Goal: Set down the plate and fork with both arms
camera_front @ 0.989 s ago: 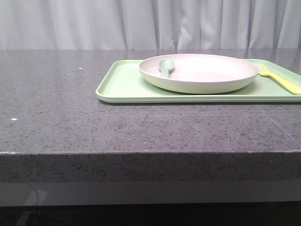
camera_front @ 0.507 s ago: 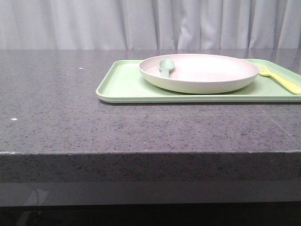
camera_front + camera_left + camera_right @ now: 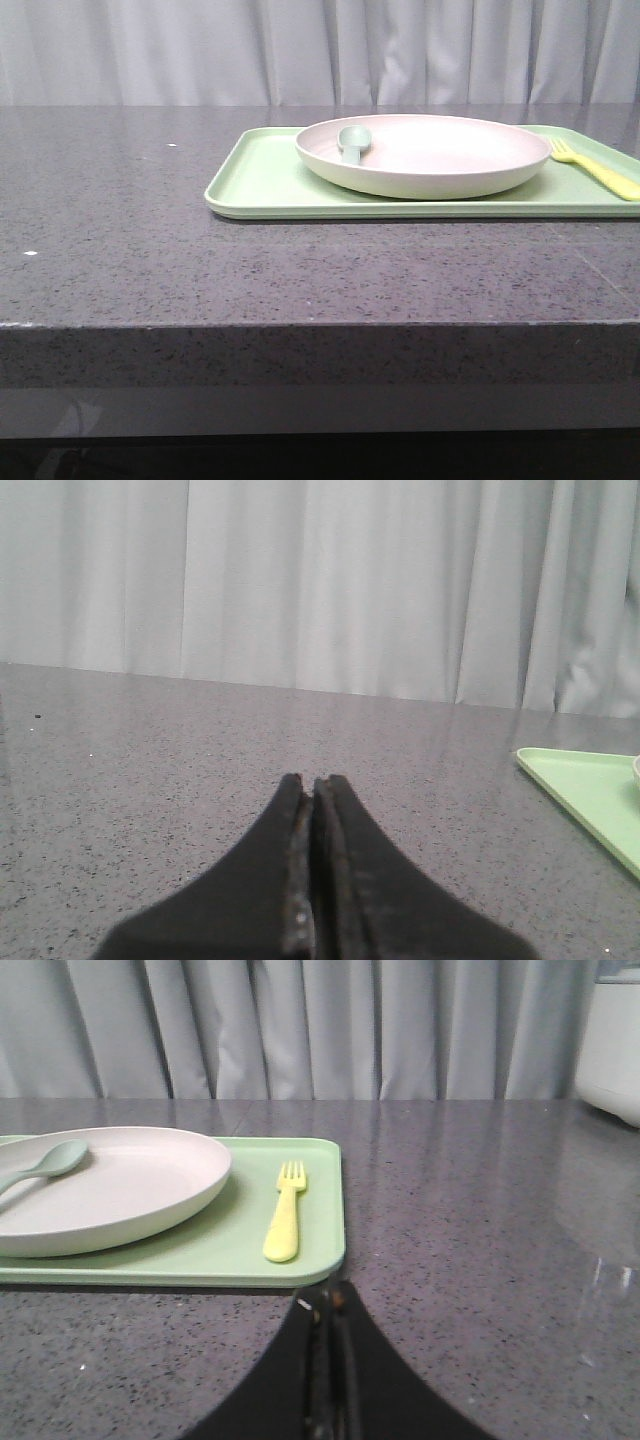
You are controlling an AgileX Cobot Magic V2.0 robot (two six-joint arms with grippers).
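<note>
A pale pinkish-cream plate (image 3: 425, 155) is sitting on a light-green tray (image 3: 262, 180) toward the right of a dark speckled stone table (image 3: 200, 270); a grey-green spoon (image 3: 353, 141) is resting inside the plate, its bowl lying near the plate's left rim; a small yellow fork (image 3: 593, 168) is lying flat on the tray just to the right of the plate, apart from it, with its tines pointing toward the far side of the table, where a pale curtain (image 3: 200, 50) is hanging.

Neither arm is showing in the front view; in the left wrist view the left gripper (image 3: 312, 785) is hovering low over bare tabletop with its dark fingers pressed together and nothing between them, and only a corner of the tray (image 3: 590, 790) is reaching into that picture.

In the right wrist view the right gripper (image 3: 328, 1295) is likewise pressed closed and holding nothing; it is sitting just short of the tray's near edge (image 3: 200, 1260), with the fork (image 3: 284, 1211) lying a little beyond its tips, the plate (image 3: 110, 1185) beside the fork, and the spoon (image 3: 42, 1163) resting in the plate.
</note>
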